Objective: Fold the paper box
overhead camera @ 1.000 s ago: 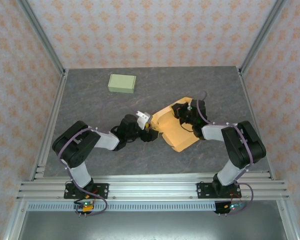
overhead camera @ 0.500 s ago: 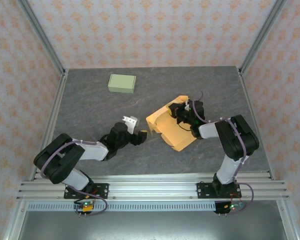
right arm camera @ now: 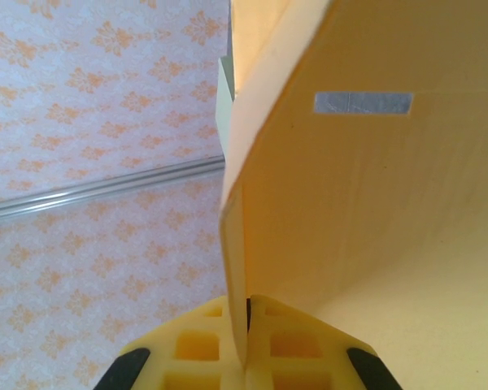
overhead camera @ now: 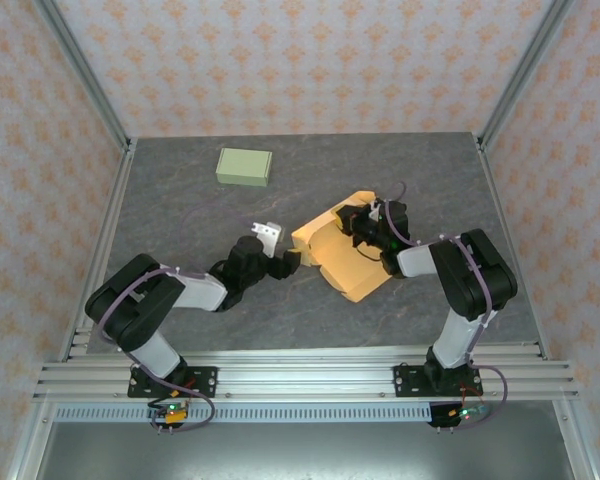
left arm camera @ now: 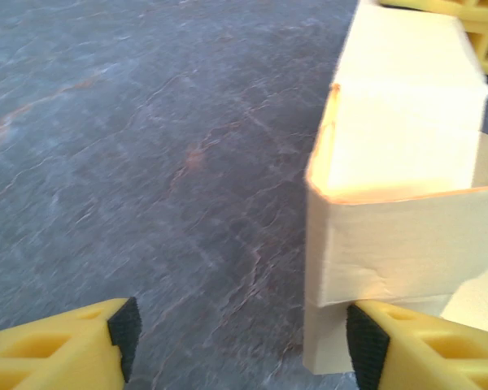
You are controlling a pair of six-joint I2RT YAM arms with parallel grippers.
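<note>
**Paper box pinched at the back, open jaws at its left**

A small green box (overhead camera: 244,166) is seen well to the left of the paper box (overhead camera: 355,270) and farther back. The left gripper (overhead camera: 288,262) is placed at the paper box's left corner. Its jaws are spread wide and nothing is held, and one finger (left arm camera: 407,349) is just beside the raised wall. The paper box lies half-folded on the table (overhead camera: 180,215) between both grippers. At its back side, a thin panel is clamped in the closed jaws of the right gripper (right arm camera: 248,325).

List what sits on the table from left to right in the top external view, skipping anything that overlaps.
In order: pale green rectangular box → left end effector → partly folded yellow paper box.
</note>
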